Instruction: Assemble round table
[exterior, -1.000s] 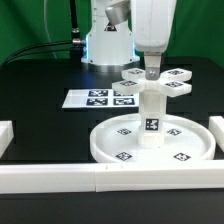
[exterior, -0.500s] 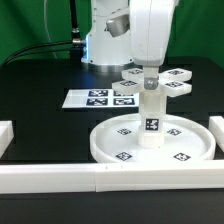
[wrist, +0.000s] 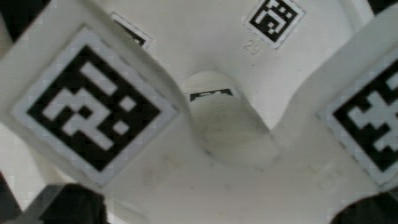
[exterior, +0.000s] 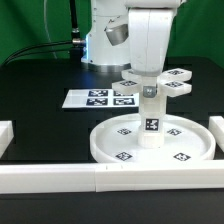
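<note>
Black tabletop (exterior: 40, 120) fills the scene, with a green backdrop behind it and long white border rails (exterior: 60, 178) along the near edge and at both sides. Toward the exterior view's right lies the large rimmed disc (exterior: 120, 152) of the round table, flat on the table, its floor dotted with black-and-white tags. From its central hub the short cylinder leg (exterior: 151, 118) stands upright, a tag on its side. On top of the leg sits the small flat base piece (exterior: 178, 80), its tagged lobes spreading out to both sides just under the arm. The Franka arm comes down from above, directly over the leg, and its gripper (exterior: 149, 88) is at the level of the base piece, at the middle of it. Whether the fingers are touching or clamping the base piece cannot be told: the arm's body hides them in the exterior view, and the wrist view shows only their tips in its bottom corners, with the tagged lobes (wrist: 98, 100) and the white middle of the piece close up. Behind the disc, toward the exterior view's left, the marker board (exterior: 100, 98) lies flat on the table
</note>
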You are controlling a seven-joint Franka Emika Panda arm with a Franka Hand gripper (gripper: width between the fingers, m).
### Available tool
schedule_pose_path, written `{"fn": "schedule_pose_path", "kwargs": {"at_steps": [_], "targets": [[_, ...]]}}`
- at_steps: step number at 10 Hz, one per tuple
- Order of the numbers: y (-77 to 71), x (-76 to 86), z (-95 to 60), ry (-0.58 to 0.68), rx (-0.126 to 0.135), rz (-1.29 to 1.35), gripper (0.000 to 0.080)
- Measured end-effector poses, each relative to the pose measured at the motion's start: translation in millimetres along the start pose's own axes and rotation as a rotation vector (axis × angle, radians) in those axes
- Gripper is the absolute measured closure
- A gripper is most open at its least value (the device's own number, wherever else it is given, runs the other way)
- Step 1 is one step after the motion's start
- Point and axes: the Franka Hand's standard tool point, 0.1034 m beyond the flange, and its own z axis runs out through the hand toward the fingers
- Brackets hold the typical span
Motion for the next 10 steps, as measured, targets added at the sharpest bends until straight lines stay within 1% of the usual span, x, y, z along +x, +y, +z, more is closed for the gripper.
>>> {"fn": "schedule_pose_path", "kwargs": {"at_steps": [1,2,5,10], "targets": [[-0.2,-0.3,0.3,0.0,0.001,0.0,0.0245],[-0.2,-0.3,0.3,0.0,0.001,0.016,0.0352],[-0.2,-0.4,0.3,0.0,0.001,0.06,0.0352],[-3.3,0.9,1.6,0.002,0.003,0.545,0.0351]]}}
